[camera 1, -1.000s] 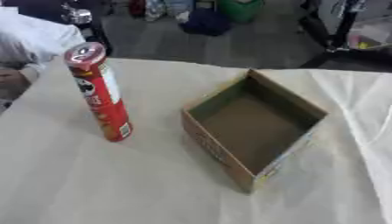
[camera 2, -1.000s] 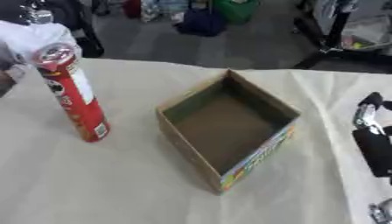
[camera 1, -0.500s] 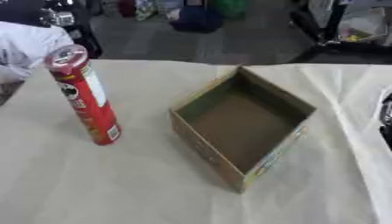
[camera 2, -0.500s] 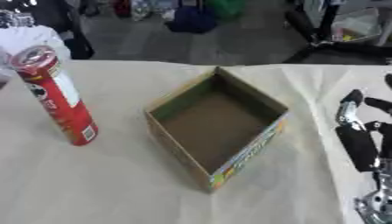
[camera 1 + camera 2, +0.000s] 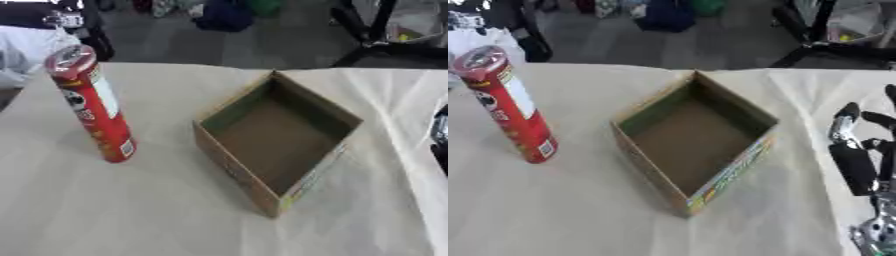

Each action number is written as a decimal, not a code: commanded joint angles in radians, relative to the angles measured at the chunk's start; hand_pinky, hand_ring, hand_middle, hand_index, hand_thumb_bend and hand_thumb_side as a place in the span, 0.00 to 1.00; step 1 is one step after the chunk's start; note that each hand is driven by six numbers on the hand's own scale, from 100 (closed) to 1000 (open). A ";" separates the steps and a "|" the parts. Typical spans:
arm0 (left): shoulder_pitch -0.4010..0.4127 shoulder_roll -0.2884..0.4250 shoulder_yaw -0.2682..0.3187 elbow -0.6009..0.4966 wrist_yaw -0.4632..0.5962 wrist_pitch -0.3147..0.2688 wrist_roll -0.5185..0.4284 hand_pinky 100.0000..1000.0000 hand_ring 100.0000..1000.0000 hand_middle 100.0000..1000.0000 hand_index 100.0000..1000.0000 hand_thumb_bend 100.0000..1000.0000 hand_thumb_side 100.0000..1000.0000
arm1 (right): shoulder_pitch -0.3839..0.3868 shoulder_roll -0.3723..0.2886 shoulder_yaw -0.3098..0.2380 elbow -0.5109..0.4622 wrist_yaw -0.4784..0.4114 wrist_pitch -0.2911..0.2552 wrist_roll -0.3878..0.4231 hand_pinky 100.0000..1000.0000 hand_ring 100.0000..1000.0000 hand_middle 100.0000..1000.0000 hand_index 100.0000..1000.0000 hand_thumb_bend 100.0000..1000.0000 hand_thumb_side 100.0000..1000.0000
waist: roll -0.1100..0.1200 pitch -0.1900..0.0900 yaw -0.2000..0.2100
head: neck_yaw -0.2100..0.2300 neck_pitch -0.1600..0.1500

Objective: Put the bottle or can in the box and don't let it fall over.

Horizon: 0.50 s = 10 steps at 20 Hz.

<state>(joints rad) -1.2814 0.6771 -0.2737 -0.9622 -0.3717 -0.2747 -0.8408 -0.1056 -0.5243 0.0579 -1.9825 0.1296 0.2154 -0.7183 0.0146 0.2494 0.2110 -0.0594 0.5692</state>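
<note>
Since the earlier frame the whole view has shifted, which reads as the head turning, not the things moving; more of the right hand (image 5: 857, 165) now shows at the right edge. The can (image 5: 91, 102), a tall red tube with a silver top, stands upright on the cloth-covered table (image 5: 114, 215), to the left of the box (image 5: 278, 137) and apart from it. The box is open-topped cardboard, empty, set cornerwise to the viewer. The right hand is held above the table to the right of the box, fingers straight and relaxed, holding nothing. The left hand is partly visible at the top left. The task looks barely begun: the can is ungrasped. The next move likely calls for a hand to reach the can, close around its middle, lift it straight and lower it upright into the box.
</note>
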 commanded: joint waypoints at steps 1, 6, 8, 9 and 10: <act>-0.019 0.024 0.002 -0.001 -0.021 -0.063 -0.066 0.72 0.84 0.83 0.85 0.00 1.00 | -0.010 -0.014 -0.001 -0.018 -0.003 -0.001 -0.006 0.29 0.74 0.96 0.94 0.00 0.57 | -0.001 -0.011 -0.001 | 0.010 -0.001; -0.021 0.015 0.004 0.004 -0.046 -0.073 -0.066 0.72 0.85 0.84 0.85 0.00 0.99 | -0.013 -0.011 0.000 -0.018 -0.005 -0.002 -0.008 0.29 0.74 0.96 0.94 0.00 0.57 | -0.003 -0.007 -0.004 | 0.020 -0.001; -0.022 0.014 0.007 0.006 -0.053 -0.079 -0.066 0.73 0.86 0.85 0.85 0.00 0.97 | -0.013 -0.009 0.001 -0.018 -0.006 -0.003 -0.009 0.29 0.73 0.96 0.94 0.00 0.57 | -0.003 -0.005 -0.006 | 0.024 -0.004; -0.023 0.014 0.010 0.005 -0.059 -0.081 -0.066 0.74 0.87 0.86 0.85 0.00 0.96 | -0.013 -0.007 0.001 -0.018 -0.006 -0.003 -0.009 0.29 0.73 0.96 0.94 0.00 0.57 | -0.003 -0.004 -0.006 | 0.024 -0.006; -0.023 0.014 0.014 0.003 -0.064 -0.083 -0.066 0.75 0.88 0.86 0.85 0.00 0.94 | -0.013 -0.006 0.001 -0.018 -0.006 -0.003 -0.010 0.29 0.73 0.96 0.94 0.00 0.57 | -0.003 -0.003 -0.007 | 0.025 -0.007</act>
<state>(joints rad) -1.2820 0.6752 -0.2729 -0.9504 -0.4280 -0.2799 -0.8355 -0.1106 -0.5213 0.0626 -1.9825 0.1267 0.2115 -0.7225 0.0098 0.2612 0.2041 -0.0377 0.5694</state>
